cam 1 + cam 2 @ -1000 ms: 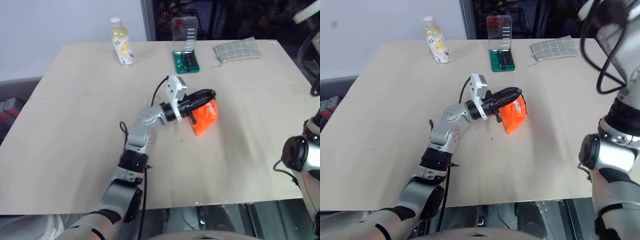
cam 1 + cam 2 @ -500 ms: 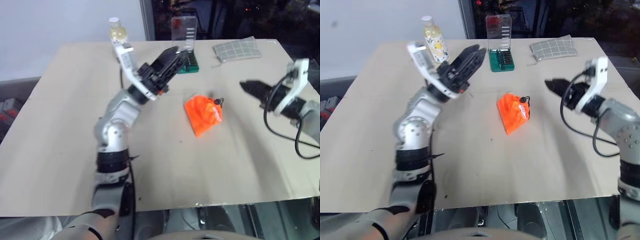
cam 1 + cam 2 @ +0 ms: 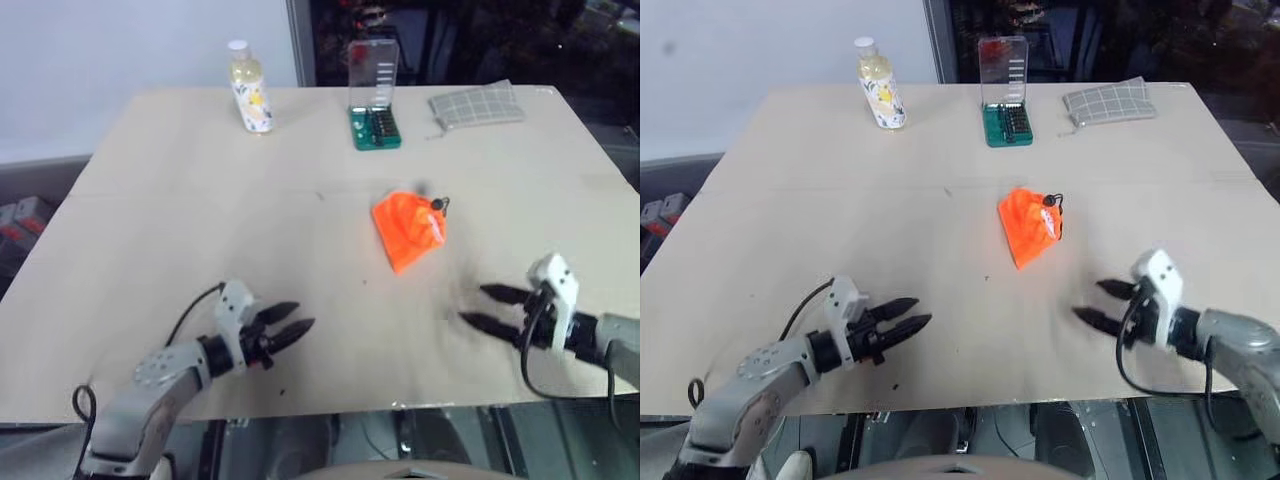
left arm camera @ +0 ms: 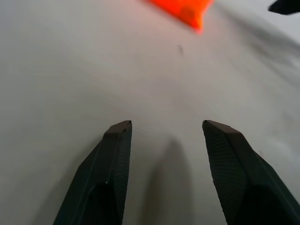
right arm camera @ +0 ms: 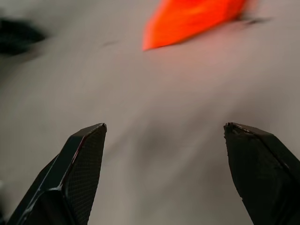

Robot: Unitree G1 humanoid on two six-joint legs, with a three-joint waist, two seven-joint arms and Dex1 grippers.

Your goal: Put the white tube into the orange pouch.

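both claws released, nothing held: left gripper (image 3: 290, 331) lower left of frame, right gripper (image 3: 482, 307) lower right, each low over the table (image 3: 160, 230). orange pouch (image 3: 408, 229) lies centre frame, untouched. white tube not discernible.

My left pincer (image 3: 297, 328) and right pincer (image 3: 484, 307) sit low over the near part of the bench (image 3: 150, 230), both with fingers spread and nothing between them. The board between them is bare, so either could cross toward the other. Ahead lies the orange pouch (image 3: 408, 229), alone near the middle with open board on every side; each pincer has an unblocked line to it. The only standing obstacles line the far edge: a bottle (image 3: 248, 88), an upright screwdriver-bit case (image 3: 373, 94) and a checked cloth pouch (image 3: 477, 104), well apart from each other.
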